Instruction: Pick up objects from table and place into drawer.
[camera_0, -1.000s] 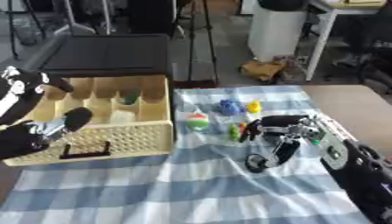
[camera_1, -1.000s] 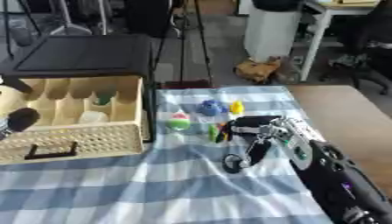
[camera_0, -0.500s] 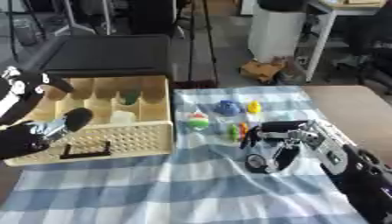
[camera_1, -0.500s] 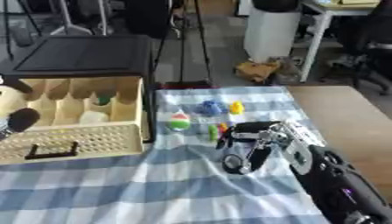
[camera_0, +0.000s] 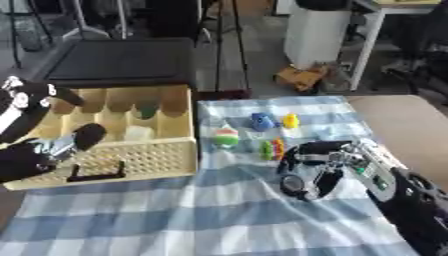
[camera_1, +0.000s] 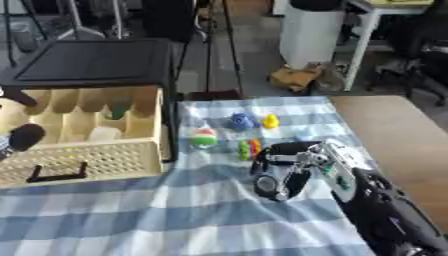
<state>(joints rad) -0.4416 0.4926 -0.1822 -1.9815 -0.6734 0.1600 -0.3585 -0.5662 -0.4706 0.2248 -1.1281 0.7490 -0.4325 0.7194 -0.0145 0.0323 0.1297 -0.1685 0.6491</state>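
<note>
Hovering over checked cloth (camera_0: 201, 215), right hand (camera_0: 325, 161) fingers curled, empty; left hand (camera_0: 31, 150) open by the drawer (camera_0: 131, 155).

A blue-and-white checked cloth (camera_0: 210, 215) covers most of the table (camera_1: 394, 125), whose bare brown top shows along the right edge. Beyond the far edge, on the grey floor, stands a white cabinet (camera_0: 319, 32) with a crumpled brown cardboard box (camera_0: 302, 77) at its foot. A black tripod (camera_1: 214, 45) rises behind the far edge, near the middle.
</note>
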